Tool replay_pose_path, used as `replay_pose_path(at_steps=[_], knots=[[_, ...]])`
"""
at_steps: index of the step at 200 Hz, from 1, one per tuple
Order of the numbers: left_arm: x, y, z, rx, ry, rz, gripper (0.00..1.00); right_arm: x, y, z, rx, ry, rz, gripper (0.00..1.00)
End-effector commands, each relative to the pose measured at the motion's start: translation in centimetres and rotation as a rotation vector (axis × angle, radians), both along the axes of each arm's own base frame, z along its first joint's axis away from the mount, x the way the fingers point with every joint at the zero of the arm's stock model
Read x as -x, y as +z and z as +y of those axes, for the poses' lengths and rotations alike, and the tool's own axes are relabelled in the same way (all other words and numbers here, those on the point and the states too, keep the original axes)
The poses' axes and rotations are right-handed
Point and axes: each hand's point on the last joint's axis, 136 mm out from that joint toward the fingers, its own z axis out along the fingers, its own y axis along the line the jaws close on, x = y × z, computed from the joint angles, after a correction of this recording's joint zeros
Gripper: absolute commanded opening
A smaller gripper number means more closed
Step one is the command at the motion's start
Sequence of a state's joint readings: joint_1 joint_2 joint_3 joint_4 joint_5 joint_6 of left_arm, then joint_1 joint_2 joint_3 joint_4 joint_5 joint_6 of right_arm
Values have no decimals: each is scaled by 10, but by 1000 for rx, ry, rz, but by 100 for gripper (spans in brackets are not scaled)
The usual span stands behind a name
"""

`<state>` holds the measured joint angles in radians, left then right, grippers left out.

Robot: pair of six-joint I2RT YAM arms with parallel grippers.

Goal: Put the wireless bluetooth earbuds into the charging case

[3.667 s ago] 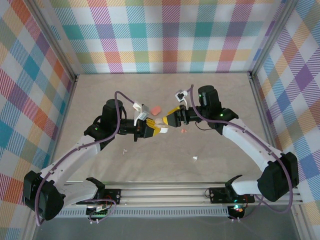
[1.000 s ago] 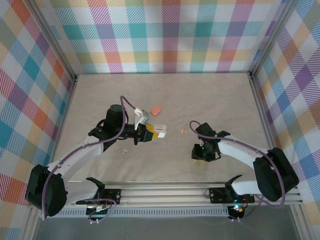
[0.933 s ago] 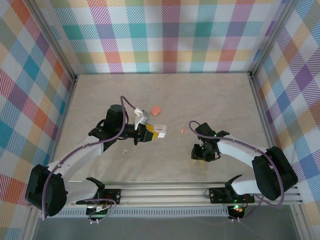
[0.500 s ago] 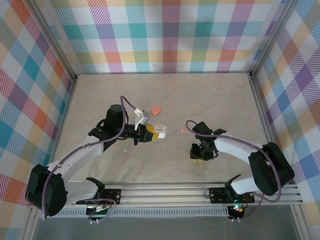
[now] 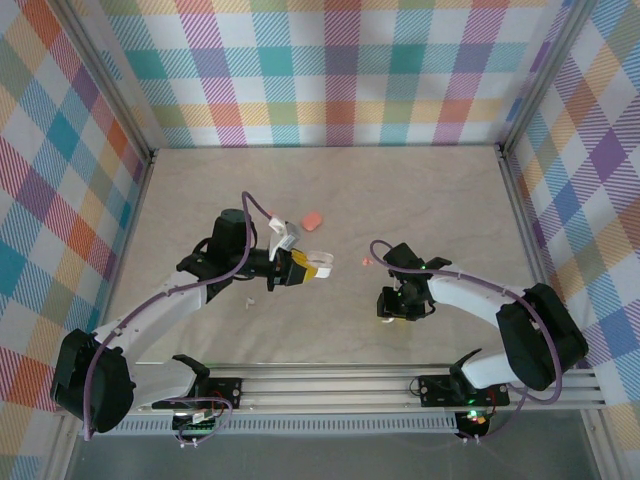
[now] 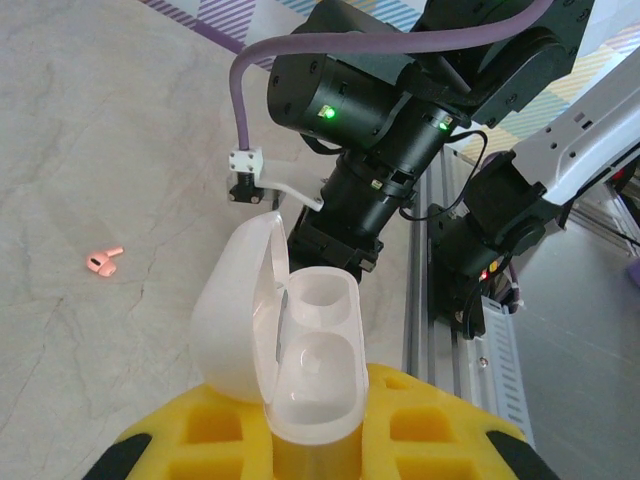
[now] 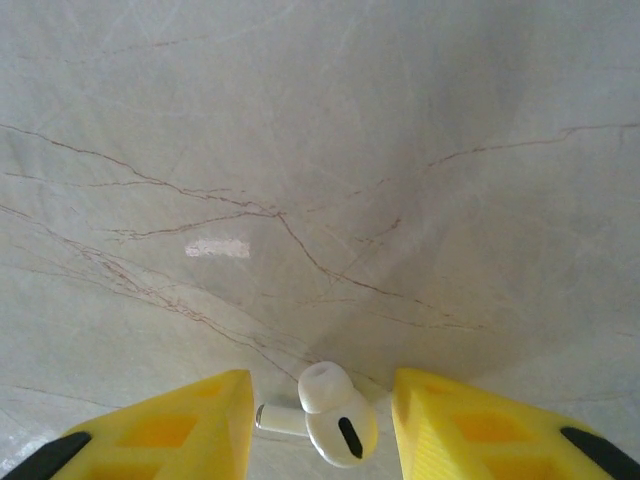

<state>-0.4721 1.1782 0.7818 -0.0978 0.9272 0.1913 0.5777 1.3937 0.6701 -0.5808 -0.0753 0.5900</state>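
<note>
Arm links: white shells are carried by the left arm (image 5: pixel 150 312) and the right arm (image 5: pixel 470 295).
Joints: rounded black housings are fitted between the links.
Cables: a purple cable (image 6: pixel 400 42) is looped along each arm.
Lights: small green lights (image 6: pixel 325 113) are lit on the black housings.
Fingers: yellow blocks with square moulded recesses and black outer edges are seen on the left gripper (image 6: pixel 320 440) and the right gripper (image 7: pixel 320 430).
Bases: black mounts (image 5: pixel 215 386) are bolted to a silver rail (image 5: pixel 330 397).

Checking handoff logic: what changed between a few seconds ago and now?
The right gripper pulled away from the white case, swung toward the near edge and now straddles a white earbud, jaws open, not gripping. The left gripper keeps holding the open case. The pink case and pink earbud haven't moved.
</note>
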Motion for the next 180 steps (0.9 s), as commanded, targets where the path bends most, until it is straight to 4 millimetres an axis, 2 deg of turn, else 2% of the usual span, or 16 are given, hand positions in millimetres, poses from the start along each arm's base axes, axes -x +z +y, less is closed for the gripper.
replay_pose_path(at_steps=[1,84,130,180], knots=[[2,24,1,36,-25,-64,0,-2,6,5,-8,17,-7,41],[7,24,3,36,-29,-55,0,3,5,4,2,8,-2,32],[9,23,4,34,-25,-56,0,8,2,3,23,13,3,31],[11,25,6,34,-20,-61,0,2,7,2,42,21,-24,22]])
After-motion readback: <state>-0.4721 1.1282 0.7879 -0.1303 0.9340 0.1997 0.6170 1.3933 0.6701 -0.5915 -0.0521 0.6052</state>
